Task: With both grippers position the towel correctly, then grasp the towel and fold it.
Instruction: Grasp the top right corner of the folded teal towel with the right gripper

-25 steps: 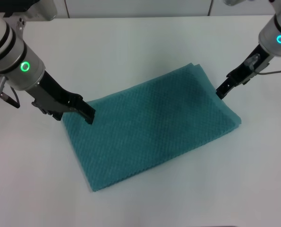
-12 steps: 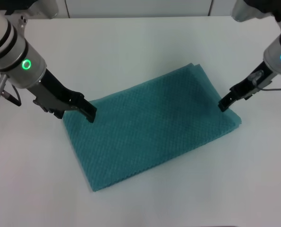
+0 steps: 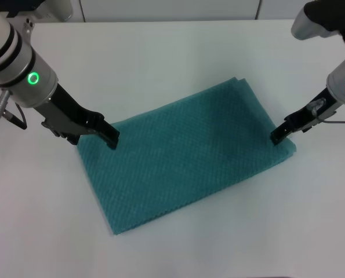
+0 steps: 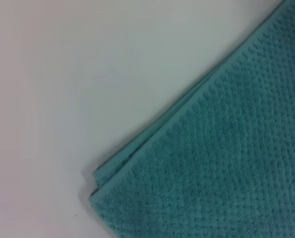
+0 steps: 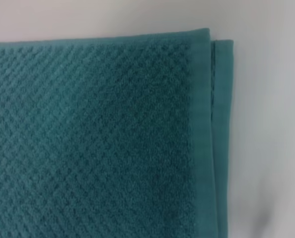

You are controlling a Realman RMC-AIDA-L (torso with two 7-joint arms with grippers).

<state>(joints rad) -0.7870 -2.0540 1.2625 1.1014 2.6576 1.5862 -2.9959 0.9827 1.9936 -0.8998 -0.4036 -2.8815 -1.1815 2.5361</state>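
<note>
Towel [image 3: 186, 153] flat on table [image 3: 160, 52]. Left tool [image 3: 109, 138] at its left corner, right tool [image 3: 275, 136] at right corner; both open, neither holding it.

The towel [image 3: 186, 153] is lying flat on the table [image 3: 160, 52], occupying the middle of the head view with its long axis running from 8 o'clock to 2 o'clock. The left gripper [image 3: 109, 138] is sitting at the towel's 9 o'clock corner, tips over the cloth edge, its arm extending away toward 10 o'clock. The right gripper [image 3: 275, 138] is sitting at the towel's 3 o'clock corner, tips at the cloth edge, its arm extending away toward 2 o'clock. In both wrist views, a towel corner is lying on the table with one layer edge peeking out beside the other.
</note>
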